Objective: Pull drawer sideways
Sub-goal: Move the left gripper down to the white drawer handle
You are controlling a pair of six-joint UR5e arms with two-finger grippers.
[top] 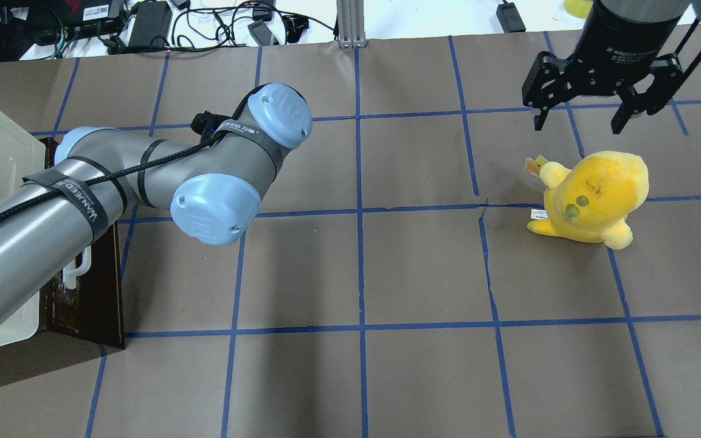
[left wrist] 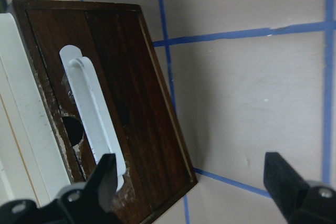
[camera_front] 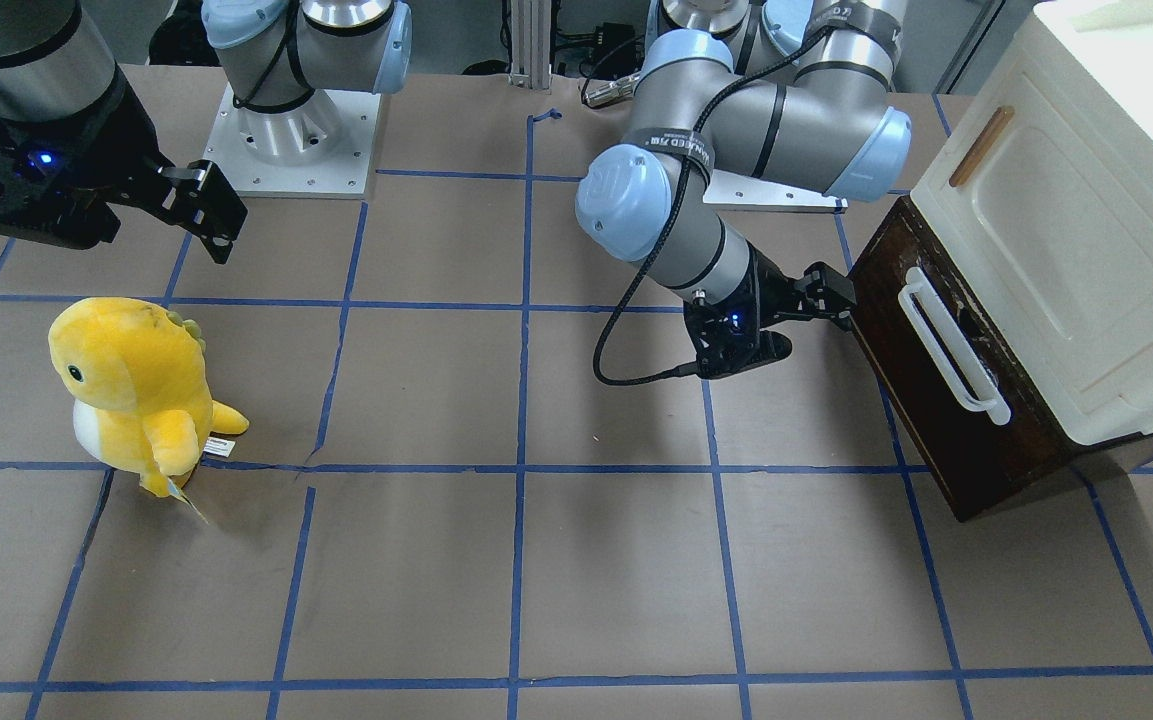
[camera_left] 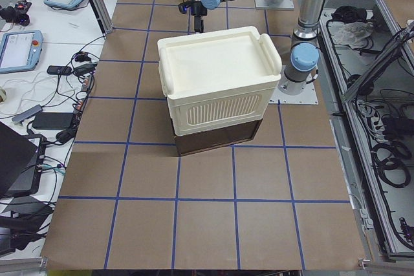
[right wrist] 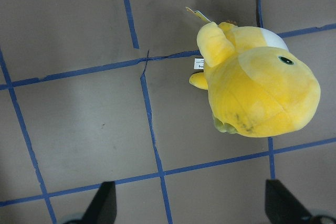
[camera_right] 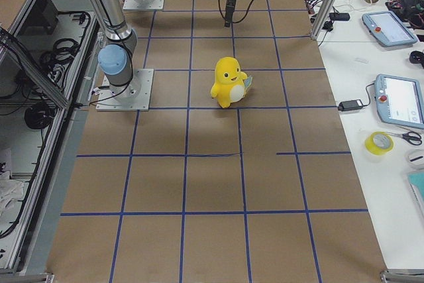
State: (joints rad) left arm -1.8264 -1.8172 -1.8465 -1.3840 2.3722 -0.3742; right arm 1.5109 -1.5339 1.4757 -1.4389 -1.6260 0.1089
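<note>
The drawer point(camera_front: 936, 400) has a dark brown front and a long white bar handle point(camera_front: 951, 345), and sits under a cream cabinet at the table's end. My left gripper point(camera_front: 833, 298) is open, close to the drawer front by one end of the handle. In the left wrist view one finger point(left wrist: 102, 182) overlaps the handle's point(left wrist: 92, 119) lower end and the other point(left wrist: 283, 179) is over the table beyond the drawer front's point(left wrist: 131, 103) edge. It holds nothing. In the overhead view my arm hides the left gripper and most of the drawer point(top: 89, 304). My right gripper point(top: 580, 118) is open and empty, far from the drawer.
The cream cabinet point(camera_front: 1066, 230) with a small wooden handle point(camera_front: 981, 145) stands over the drawer. A yellow plush toy point(camera_front: 136, 390) stands near my right gripper, and also shows in the right wrist view point(right wrist: 257, 87). Blue tape lines grid the brown table.
</note>
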